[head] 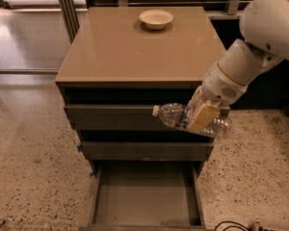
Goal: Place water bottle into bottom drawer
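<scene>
Gripper (202, 117) is holding the water bottle (171, 115) by its middle, with its fingers (205, 113) squeezing tight on it. The bottle is lying sideways in the air, in front of the closed upper drawers and high above the open bottom drawer (144, 196). So the carrying step is going on. Next, I think, the arm is needing to go down low into the drawer before letting go (a high drop could make the bottle bounce).
</scene>
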Controlling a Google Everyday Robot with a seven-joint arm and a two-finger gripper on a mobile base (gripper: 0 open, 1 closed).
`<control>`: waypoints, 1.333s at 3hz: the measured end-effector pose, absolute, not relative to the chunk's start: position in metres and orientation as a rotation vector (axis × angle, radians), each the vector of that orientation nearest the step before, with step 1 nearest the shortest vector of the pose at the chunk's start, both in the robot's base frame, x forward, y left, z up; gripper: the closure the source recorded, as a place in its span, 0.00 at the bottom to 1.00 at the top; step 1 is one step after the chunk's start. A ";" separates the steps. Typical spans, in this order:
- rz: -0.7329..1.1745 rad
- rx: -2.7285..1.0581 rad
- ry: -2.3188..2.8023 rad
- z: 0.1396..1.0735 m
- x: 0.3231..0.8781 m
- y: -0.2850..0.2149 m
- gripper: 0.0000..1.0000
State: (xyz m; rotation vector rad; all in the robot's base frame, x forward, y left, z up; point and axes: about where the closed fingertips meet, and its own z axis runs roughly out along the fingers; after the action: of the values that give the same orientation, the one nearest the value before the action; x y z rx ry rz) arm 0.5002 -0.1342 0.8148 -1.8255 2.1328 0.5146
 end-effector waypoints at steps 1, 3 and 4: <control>0.541 -1.898 2.152 0.749 0.504 -0.152 1.00; 0.540 -1.933 2.153 0.719 0.506 -0.145 1.00; 0.508 -1.978 2.189 0.662 0.507 -0.141 1.00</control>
State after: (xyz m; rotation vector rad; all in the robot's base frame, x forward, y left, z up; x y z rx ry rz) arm 0.5074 -0.1407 0.6622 -1.9781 2.1886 0.5081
